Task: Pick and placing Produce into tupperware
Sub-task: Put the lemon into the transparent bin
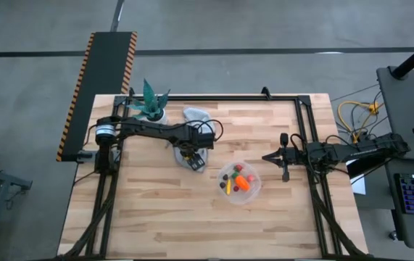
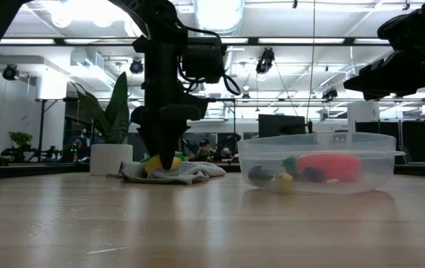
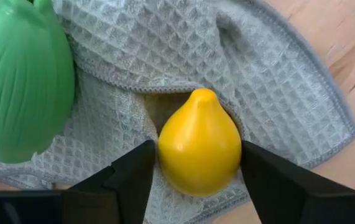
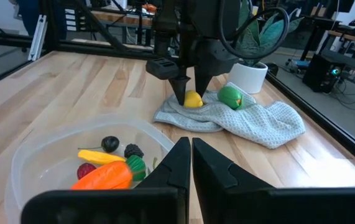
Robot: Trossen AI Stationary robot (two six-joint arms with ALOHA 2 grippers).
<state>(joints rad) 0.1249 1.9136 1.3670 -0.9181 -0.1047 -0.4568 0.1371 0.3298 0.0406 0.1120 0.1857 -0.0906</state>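
Produce is mostly placed already. On the left side, a green piece (image 3: 22, 74) lies on the grey cloth (image 1: 192, 116), untouched. Beside it, the left gripper (image 3: 199, 171) stands over the yellow lemon (image 3: 200, 146), fingers spread on both sides of it, apparently not squeezing yet. Further right, the tupperware (image 1: 239, 183) holds the orange carrot (image 4: 102, 176), berries and a yellow sliver. The right gripper (image 1: 267, 157), fingers pressed together on nothing, waits just right of the tupperware. I judge two pieces remain.

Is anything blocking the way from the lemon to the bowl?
Nothing visible. The lemon sits on the cloth between the left end effector's fingers, with bare table between it and the bowl.
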